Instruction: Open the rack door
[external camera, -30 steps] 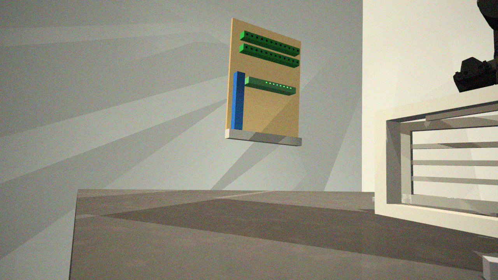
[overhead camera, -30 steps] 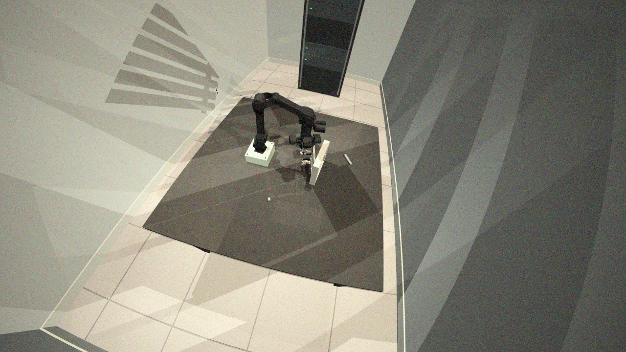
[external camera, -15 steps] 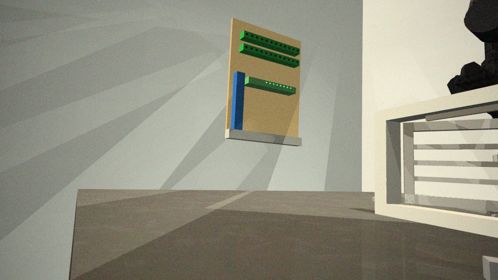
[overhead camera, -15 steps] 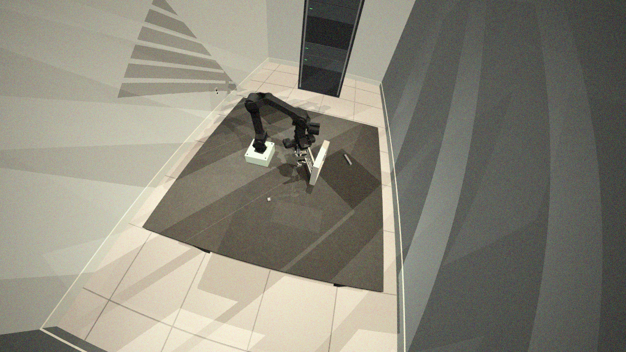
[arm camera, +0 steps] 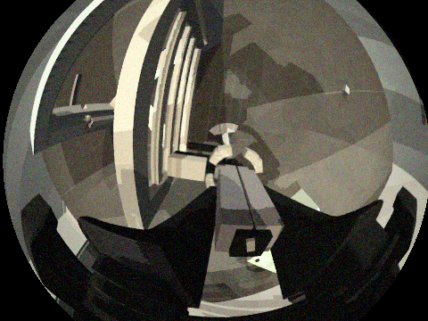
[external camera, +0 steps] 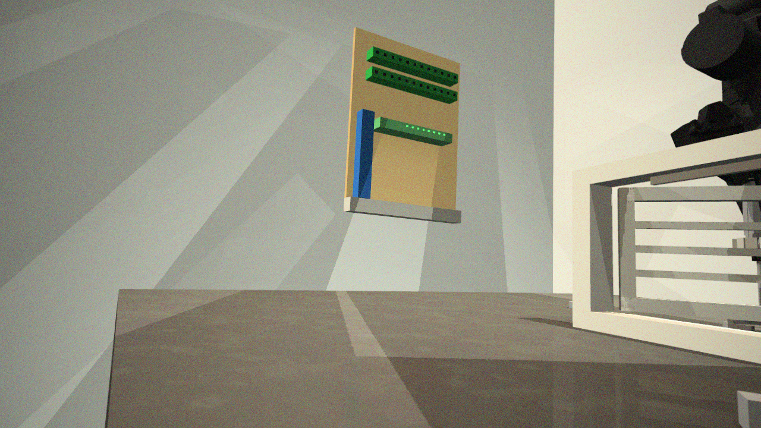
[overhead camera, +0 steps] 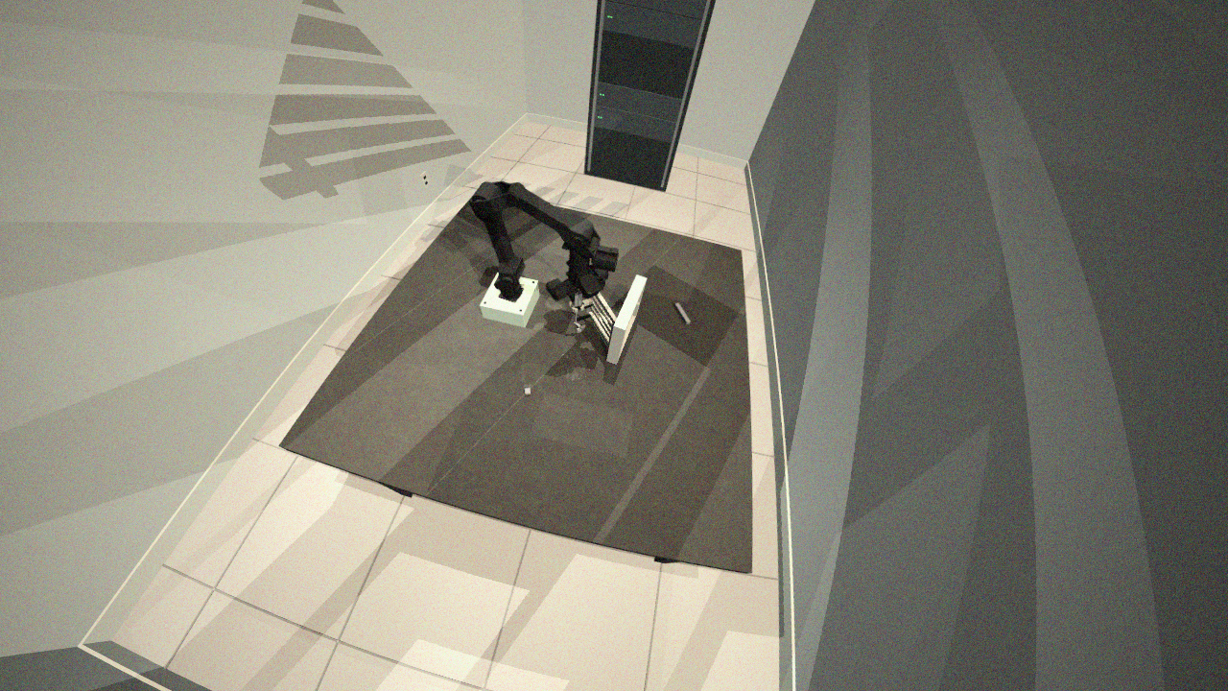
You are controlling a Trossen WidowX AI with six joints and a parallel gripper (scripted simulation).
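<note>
Handle: located on the slatted door, on the side facing the arm base. Gripper: clenched on the handle, one black finger to each side in the wrist view. The exact turn angle of the handle cannot be read.

Door: partly open, projecting at an angle from the frame toward the arm-base side. Its pale parallel slats run horizontally in the exterior view. Frame: pale, rectangular and upright on the table. The exterior view cuts off its right-hand portion.

Arm: black, arched from the base block and directed down to the handle. The base block is pale and carries the arm's foot. The wrist view shows only part of the block, below the fingers.

Rod: light, lying on the table on the opposite side of the frame from the arm base. Cube: small, pale, on the table, well apart from the frame.

Wall board: tan, fitted with green strips and an upright blue bar. Equipment cabinet: dark, standing on the tiled floor beyond the table.
</note>
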